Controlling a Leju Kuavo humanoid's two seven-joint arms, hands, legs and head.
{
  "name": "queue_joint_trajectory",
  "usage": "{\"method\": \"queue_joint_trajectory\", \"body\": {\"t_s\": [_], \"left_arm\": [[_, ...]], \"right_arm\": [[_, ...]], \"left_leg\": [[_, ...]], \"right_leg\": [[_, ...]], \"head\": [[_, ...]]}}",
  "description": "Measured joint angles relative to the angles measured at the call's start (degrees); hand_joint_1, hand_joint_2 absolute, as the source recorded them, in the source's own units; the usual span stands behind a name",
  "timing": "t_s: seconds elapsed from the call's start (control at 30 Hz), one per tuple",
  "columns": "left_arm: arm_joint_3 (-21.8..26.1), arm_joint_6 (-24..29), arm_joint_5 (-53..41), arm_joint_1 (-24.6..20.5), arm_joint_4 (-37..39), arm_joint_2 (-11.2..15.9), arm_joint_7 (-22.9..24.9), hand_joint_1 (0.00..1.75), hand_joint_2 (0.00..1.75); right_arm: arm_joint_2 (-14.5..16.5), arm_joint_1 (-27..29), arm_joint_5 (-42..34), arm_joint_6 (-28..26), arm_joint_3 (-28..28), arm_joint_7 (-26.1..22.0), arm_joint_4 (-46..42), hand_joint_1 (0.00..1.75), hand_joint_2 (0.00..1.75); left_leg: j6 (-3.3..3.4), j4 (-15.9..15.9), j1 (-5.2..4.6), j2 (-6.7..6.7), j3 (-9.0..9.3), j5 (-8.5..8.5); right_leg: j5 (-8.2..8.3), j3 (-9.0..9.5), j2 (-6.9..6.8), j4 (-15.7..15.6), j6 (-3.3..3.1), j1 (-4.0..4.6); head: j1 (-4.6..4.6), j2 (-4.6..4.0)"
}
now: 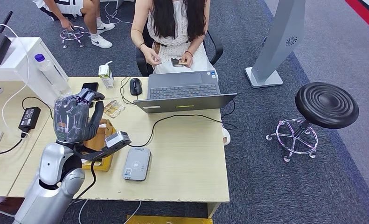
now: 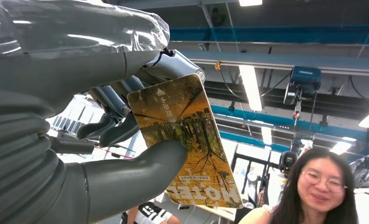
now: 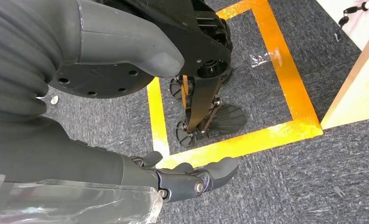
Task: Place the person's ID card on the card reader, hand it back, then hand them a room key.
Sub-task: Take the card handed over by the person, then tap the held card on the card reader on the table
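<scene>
The left hand [image 2: 103,140] is pinching the orange, tree-printed hotel room key card [image 2: 187,140] between thumb and fingers [image 2: 108,130]; it should go down to the grey card reader on the desk next.

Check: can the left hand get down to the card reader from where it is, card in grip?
Probably yes. The left hand holds the hotel key card raised above the desk; the card reader lies uncovered on the desk beside it, with only a cable nearby.

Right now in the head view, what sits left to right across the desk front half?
Black power adapter → left hand → grey card reader → open laptop, farther back and to the right.
</scene>
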Motion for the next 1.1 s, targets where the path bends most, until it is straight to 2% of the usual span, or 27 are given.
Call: {"method": "queue_joint_trajectory", "body": {"t_s": [0.43,0.57,0.77,0.83,0.9,1.0,1.1], "left_arm": [[-0.2,0.0,0.0,0.5,-1.4,0.0,0.0,1.75,1.75],[-2.7,-5.8,-0.1,4.9,-5.3,0.0,-1.4,1.75,1.75],[-7.5,-15.1,0.0,11.0,-8.2,0.6,2.3,1.75,1.75],[-8.3,-19.1,0.9,11.1,-6.1,0.1,4.2,1.75,1.75],[-8.6,-20.9,2.0,9.7,0.1,-1.7,5.3,1.75,1.75],[-8.8,-19.0,2.4,6.7,12.4,-5.4,4.5,1.75,1.75],[-8.9,-18.4,2.4,5.4,19.8,-7.7,4.4,1.75,1.75]], "right_arm": [[0.0,0.0,0.0,0.0,0.0,0.0,0.0,0.00,1.75],[0.0,0.2,-1.1,-0.2,-1.0,-0.7,0.0,0.00,1.75],[-0.1,0.3,-1.6,-0.6,-2.5,-1.2,-0.1,0.00,1.75],[-0.2,0.3,-0.8,-0.8,-2.8,-1.0,-0.2,0.00,1.75],[-0.2,0.1,0.4,-0.7,-2.8,-0.4,-0.2,0.00,1.75],[-0.2,-0.3,1.5,-0.7,-2.7,0.3,-0.3,0.00,1.75],[-0.2,-0.6,1.8,-0.9,-2.7,0.7,-0.3,0.00,1.75]], "left_leg": [[0.00,0.0,0.00,0.00,0.01,0.01],[0.04,0.0,-0.04,0.02,0.01,-0.05],[0.15,0.0,-0.06,0.00,0.00,-0.15],[0.19,0.0,-0.06,-0.03,0.01,-0.16],[0.20,0.0,-0.07,-0.08,0.01,-0.13],[0.17,0.0,-0.08,-0.07,0.00,-0.07],[0.17,0.0,-0.09,-0.01,0.02,-0.06]], "right_leg": [[0.01,0.01,0.00,0.0,0.00,0.00],[-0.03,0.01,0.02,0.0,0.03,-0.02],[-0.11,0.00,0.00,0.0,0.13,-0.03],[-0.13,0.02,-0.05,0.0,0.17,-0.03],[-0.13,0.04,-0.10,0.0,0.18,-0.04],[-0.04,0.06,-0.08,0.0,0.16,-0.04],[0.04,0.06,0.00,0.0,0.16,-0.04]], "head": [[0.00,0.00],[-0.01,0.00],[-0.01,0.00],[-0.01,0.00],[-0.01,0.00],[0.01,0.00],[0.01,0.00]]}}
